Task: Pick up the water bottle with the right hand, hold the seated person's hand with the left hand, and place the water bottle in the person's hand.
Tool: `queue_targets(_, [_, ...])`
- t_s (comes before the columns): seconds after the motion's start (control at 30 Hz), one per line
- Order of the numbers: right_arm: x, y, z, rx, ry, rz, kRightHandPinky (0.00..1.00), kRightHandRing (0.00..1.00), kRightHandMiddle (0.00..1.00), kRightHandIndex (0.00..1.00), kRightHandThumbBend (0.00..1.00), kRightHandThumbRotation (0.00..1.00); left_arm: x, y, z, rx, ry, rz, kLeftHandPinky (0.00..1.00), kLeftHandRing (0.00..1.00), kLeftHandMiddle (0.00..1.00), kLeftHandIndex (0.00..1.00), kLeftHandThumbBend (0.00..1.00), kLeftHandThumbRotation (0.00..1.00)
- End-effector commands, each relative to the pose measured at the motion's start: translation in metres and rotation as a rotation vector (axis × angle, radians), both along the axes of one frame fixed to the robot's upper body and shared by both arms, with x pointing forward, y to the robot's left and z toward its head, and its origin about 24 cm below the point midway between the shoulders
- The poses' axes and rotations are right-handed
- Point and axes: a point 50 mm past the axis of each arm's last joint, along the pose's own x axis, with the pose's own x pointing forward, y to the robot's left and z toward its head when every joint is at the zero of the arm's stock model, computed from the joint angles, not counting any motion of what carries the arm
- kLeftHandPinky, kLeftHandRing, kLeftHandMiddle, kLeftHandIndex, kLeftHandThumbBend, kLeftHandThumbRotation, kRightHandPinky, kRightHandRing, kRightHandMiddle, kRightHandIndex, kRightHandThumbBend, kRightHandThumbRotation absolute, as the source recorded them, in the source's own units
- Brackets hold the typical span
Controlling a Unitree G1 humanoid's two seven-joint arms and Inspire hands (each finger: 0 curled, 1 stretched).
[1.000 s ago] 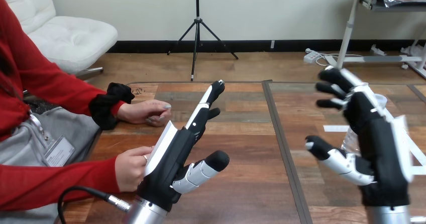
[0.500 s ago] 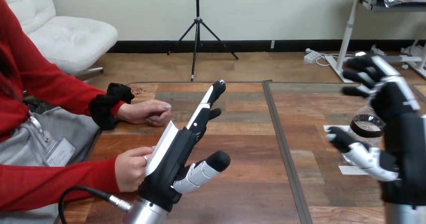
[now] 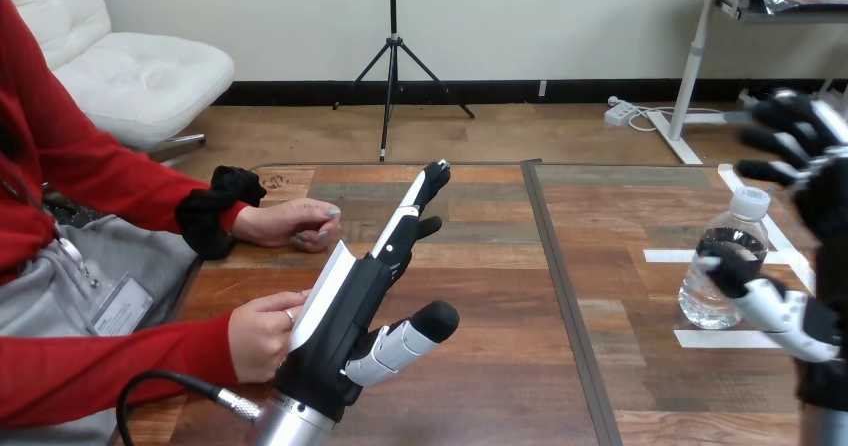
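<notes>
Capped water bottle (image 3: 708, 301) upright on table (image 3: 480, 266); R hand (image 3: 826, 208) fingers spread beside it; L hand (image 3: 345, 316) fingers straight.

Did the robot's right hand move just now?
Yes. The right hand slid toward the view's right, away from the table's middle seam, uncovering most of the water bottle it hid before.

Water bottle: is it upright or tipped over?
Upright: the water bottle stands on its base on the table, white cap uppermost.
</notes>
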Motion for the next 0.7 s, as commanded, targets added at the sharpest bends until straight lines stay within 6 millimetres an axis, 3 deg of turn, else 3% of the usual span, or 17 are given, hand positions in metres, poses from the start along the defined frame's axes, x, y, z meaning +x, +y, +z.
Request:
queue_targets(0.0, [0.004, -0.001, 0.013, 0.018, -0.095, -0.009, 0.66, 0.76, 0.81, 0.82, 1.0, 0.61, 0.008, -0.003, 0.016, -0.013, -0.075, 0.006, 0.91, 1.0, 1.0, 1.0, 1.0, 1.0])
queue_targets(0.67, [0.008, -0.021, 0.006, 0.05, -0.095, -0.106, 0.67, 0.79, 0.83, 0.83, 1.0, 0.63, 0.009, -0.005, 0.016, -0.034, -0.065, -0.011, 0.95, 1.0, 1.0, 1.0, 1.0, 1.0])
